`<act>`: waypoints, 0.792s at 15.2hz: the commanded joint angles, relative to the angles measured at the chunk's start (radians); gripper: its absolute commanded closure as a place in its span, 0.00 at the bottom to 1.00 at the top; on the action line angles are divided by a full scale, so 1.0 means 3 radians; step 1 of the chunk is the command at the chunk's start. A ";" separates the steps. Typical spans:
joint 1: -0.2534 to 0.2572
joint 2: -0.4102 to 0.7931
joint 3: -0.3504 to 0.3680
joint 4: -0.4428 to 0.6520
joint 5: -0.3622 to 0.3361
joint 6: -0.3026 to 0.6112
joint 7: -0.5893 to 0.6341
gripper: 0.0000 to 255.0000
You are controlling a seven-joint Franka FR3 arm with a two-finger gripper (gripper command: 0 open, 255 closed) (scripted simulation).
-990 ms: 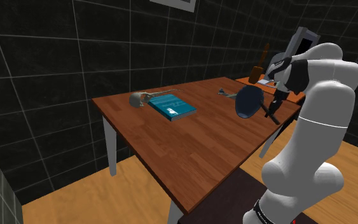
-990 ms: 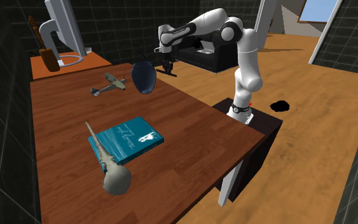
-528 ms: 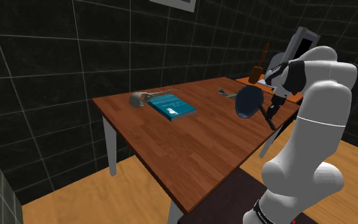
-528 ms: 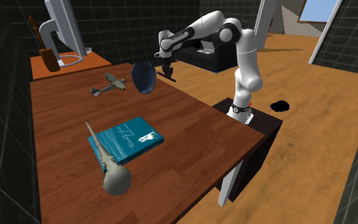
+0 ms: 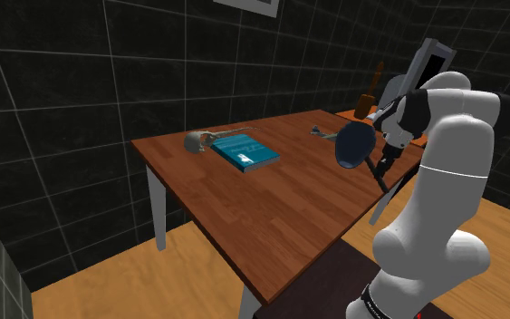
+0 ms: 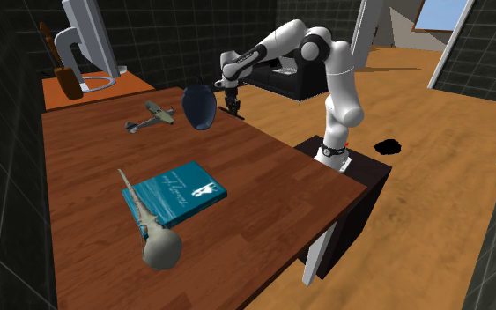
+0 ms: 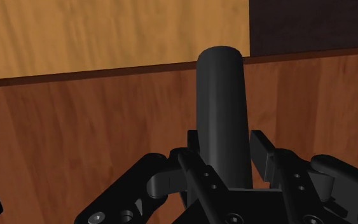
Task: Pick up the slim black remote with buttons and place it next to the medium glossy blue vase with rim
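A slim black remote (image 7: 220,108) is clasped between my gripper's (image 7: 222,167) two black fingers. Its far end points toward the table's edge. In the second exterior view the gripper (image 6: 231,99) hangs low over the brown wooden table (image 6: 263,176), just to the right of the glossy dark blue vase (image 6: 199,107), with the remote (image 6: 236,112) slanting down from it. In the shoulder view the gripper (image 5: 383,159) and remote (image 5: 388,174) sit right of the vase (image 5: 356,145), near the table's far corner. I cannot tell whether the remote touches the wood.
A teal book (image 6: 177,193) and a grey long-necked object (image 6: 159,247) lie on the table's other half. A toy plane (image 6: 155,114) sits left of the vase. A monitor (image 6: 87,40) stands on an orange side table behind. The table edge runs close beyond the remote.
The gripper has come down with the remote, from about the vase's mid-height to low beside the vase. The vase and other things have not moved.
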 commanded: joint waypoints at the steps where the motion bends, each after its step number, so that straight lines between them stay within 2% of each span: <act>1: -0.0005 0.0042 0.0014 -0.0041 0.0031 0.0078 -0.0016 1.00; 6: -0.0030 0.0154 0.0049 -0.0116 0.0111 0.0247 -0.0071 1.00; 12: -0.0029 0.0154 0.0048 -0.0116 0.0111 0.0247 -0.0072 1.00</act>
